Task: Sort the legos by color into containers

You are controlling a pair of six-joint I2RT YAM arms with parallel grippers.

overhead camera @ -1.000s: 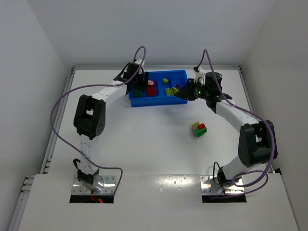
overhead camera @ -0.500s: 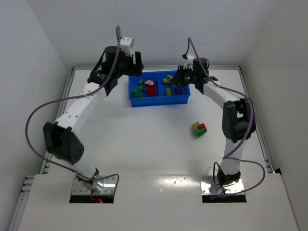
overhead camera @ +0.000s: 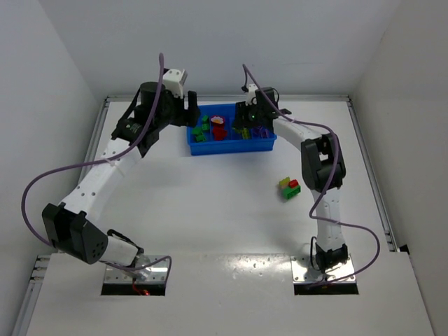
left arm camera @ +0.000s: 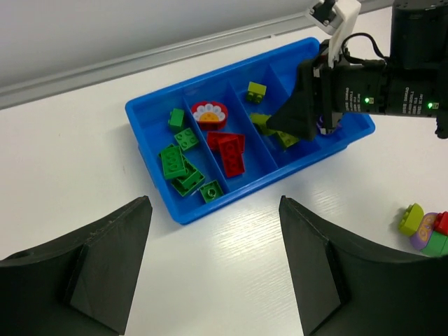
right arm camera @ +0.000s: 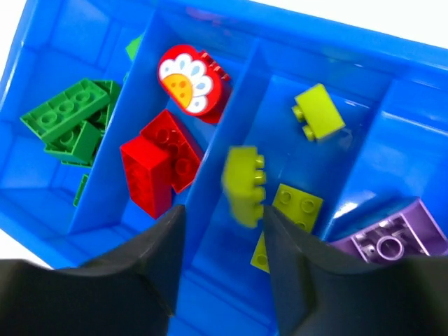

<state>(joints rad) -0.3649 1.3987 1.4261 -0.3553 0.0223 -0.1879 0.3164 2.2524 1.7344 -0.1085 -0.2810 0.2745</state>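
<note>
**Yellow brick loose over the tray's third bin**

The right gripper (right arm camera: 224,211) hangs over the blue tray (overhead camera: 231,148), above the third compartment from its left end. Its jaws stand a little apart. A yellow brick (right arm camera: 245,183) shows at the top of the gap, smeared with blur. It doesn't look pinched, though I can't tell whether it brushes one finger.

Two more yellow bricks (right arm camera: 318,112) lie in that same compartment. The leftmost compartment holds the green bricks (right arm camera: 63,122). The next one holds the red bricks (right arm camera: 150,175) and a round red piece (right arm camera: 187,82) with white petals. A purple brick (right arm camera: 385,241) sits in the rightmost compartment.

The left gripper (left arm camera: 213,203) hovers just off the tray's left end, its jaws spread wide with nothing between them.

On the table (overhead camera: 210,203), well apart from the tray and nearer the arm bases off its right end, sits a clump (overhead camera: 289,187) of yellow, red, green and purple bricks.
</note>
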